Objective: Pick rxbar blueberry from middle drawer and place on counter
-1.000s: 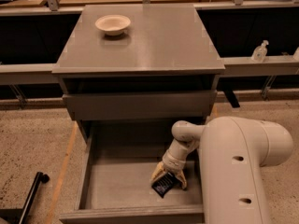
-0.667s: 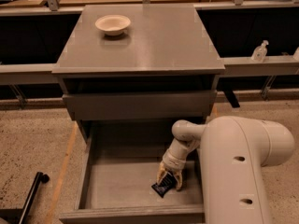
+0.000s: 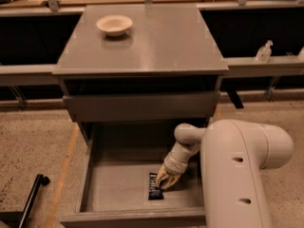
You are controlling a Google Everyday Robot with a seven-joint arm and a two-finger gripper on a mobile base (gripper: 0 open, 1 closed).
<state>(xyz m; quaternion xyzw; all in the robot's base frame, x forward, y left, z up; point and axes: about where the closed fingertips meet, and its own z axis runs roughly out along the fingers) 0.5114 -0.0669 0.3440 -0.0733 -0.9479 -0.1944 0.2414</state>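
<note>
Since 0.7 s ago: rxbar blueberry (image 3: pixel 155 188) has slid a little left and turned from askew to lengthwise, front to back.

Camera view: bar lies flat on the floor of the open middle drawer (image 3: pixel 118 186), right of centre, near the front wall. End effector (image 3: pixel 164 180) sits low in the drawer, touching the bar's upper right edge; it is closed. Cream bowl (image 3: pixel 114 24) stands on the desk (image 3: pixel 156 42), back left.

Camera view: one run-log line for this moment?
gripper: inside middle drawer, at rxbar blueberry | drawer: open | counter: bar not yet placed
</note>
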